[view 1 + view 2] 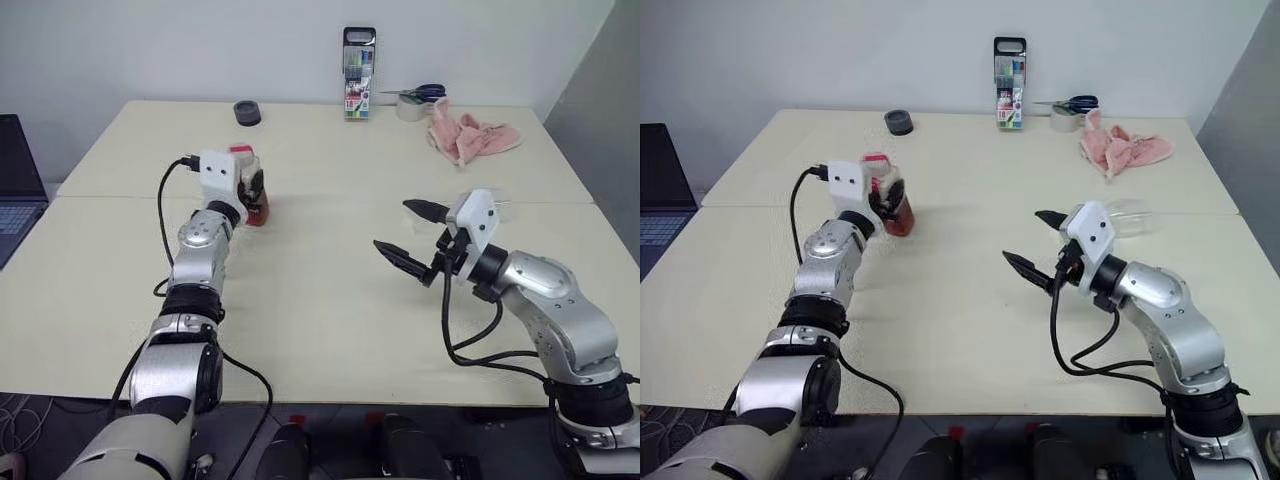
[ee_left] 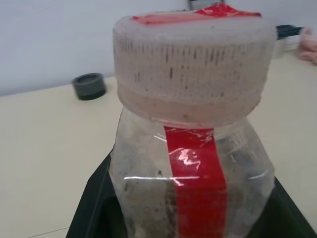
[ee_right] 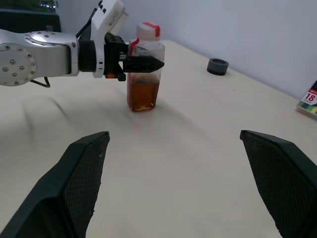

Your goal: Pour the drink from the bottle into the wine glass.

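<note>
- While the left gripper [image 3: 143, 63] has its black fingers pressed against the sides of the bottle [image 3: 144, 74], the bottle stands upright on the table [image 1: 320, 300] with its cap [image 2: 193, 64] on.
- Seen from the left wrist, the bottle sits right between that gripper's fingers — red label strip [image 2: 195, 188] facing the wrist, pale ribbed cap above, red tape across the cap's top.
- Inside the bottle, the drink [image 3: 142, 94] fills the lower part, an amber-brown band below the gripping fingers.
- Across the table, the right gripper [image 1: 412, 235] hovers above the surface with its two fingers spread wide, nothing between them; it points towards the left gripper and the bottle, well apart from both.
- Just beyond the right gripper's white wrist block, on the side away from the left arm, lies a clear glass object [image 1: 1130, 215] — most likely the wine glass, though its shape is hard to make out.
- Far past both grippers, near the table's back edge: a small dark round cap [image 1: 247, 113], a tall marker case [image 1: 359, 75], scissors [image 1: 425, 93] on a tape roll [image 1: 410, 108], and a crumpled pink cloth [image 1: 470, 135].
- Off beside the left arm, a laptop's edge [image 1: 18, 185] shows.
</note>
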Controlling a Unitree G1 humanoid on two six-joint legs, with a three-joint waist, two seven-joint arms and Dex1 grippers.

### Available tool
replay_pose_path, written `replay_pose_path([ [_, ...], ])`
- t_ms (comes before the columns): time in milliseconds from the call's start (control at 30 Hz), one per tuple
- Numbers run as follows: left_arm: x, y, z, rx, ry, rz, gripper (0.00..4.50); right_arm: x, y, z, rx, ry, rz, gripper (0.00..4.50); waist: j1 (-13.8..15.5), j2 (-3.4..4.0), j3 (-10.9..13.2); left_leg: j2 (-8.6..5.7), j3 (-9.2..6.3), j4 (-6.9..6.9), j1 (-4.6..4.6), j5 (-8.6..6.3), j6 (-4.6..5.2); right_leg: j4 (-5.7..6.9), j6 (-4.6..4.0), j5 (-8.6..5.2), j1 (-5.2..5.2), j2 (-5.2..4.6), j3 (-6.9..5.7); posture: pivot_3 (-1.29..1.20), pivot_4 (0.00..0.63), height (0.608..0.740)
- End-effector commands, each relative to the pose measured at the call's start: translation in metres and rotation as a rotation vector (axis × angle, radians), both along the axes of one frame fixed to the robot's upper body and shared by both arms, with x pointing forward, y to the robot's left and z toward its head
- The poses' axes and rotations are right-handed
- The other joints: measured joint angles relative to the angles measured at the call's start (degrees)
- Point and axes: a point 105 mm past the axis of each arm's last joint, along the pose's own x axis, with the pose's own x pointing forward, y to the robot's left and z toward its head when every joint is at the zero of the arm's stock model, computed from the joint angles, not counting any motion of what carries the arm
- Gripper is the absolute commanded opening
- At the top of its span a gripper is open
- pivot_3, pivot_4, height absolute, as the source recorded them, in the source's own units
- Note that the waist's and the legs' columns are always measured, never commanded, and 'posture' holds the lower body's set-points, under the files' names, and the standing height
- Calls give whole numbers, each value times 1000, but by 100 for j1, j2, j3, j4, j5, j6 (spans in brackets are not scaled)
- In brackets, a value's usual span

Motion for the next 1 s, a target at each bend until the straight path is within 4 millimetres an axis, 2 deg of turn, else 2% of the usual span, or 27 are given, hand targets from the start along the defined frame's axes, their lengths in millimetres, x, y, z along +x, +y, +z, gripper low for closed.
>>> replay_pose_path([
  [33, -18, -45, 23, 6, -55, -272, 1798, -12, -6, 13, 17, -47, -15, 4500, 6, 0, 0, -1, 0, 0, 0, 0, 0, 1, 0, 0, 0, -1, 0, 0, 150, 740],
  [267, -56, -104, 8, 126, -6, -687, 1797, -19, -5, 13, 39, 31, -87, 4500, -38, 0, 0, 4, 2, -1, 4, 0, 1, 3, 0, 0, 0, 5, 3, 0, 150, 740],
  [400, -66, -119, 3, 196, -12, -806, 1797, -16, 0, 17, 60, 45, -128, 4500, -90, 0, 0, 6, 3, -1, 7, -2, 4, 6, 0, 0, 0, 9, 5, 0, 150, 740],
  [533, -79, -139, 0, 223, -3, -969, 1797, -12, 15, 28, 119, 32, -154, 4500, -101, 0, 0, 5, 1, -2, 6, -2, 5, 6, 0, 0, 0, 9, 4, 0, 150, 740],
  [733, -88, -149, 1, 189, 8, -1074, 1796, -3, 31, 26, 146, 40, -165, 4500, -132, 0, 0, 2, 1, -1, 2, -7, 12, 4, 0, 0, 0, 7, 4, 0, 150, 740],
  [1000, -88, -149, -2, 191, 16, -1090, 1796, 5, 32, 18, 138, 41, -197, 4500, -138, 0, 0, 3, -1, -1, 4, -11, 21, 4, 0, 0, 0, 7, 3, 0, 150, 740],
])
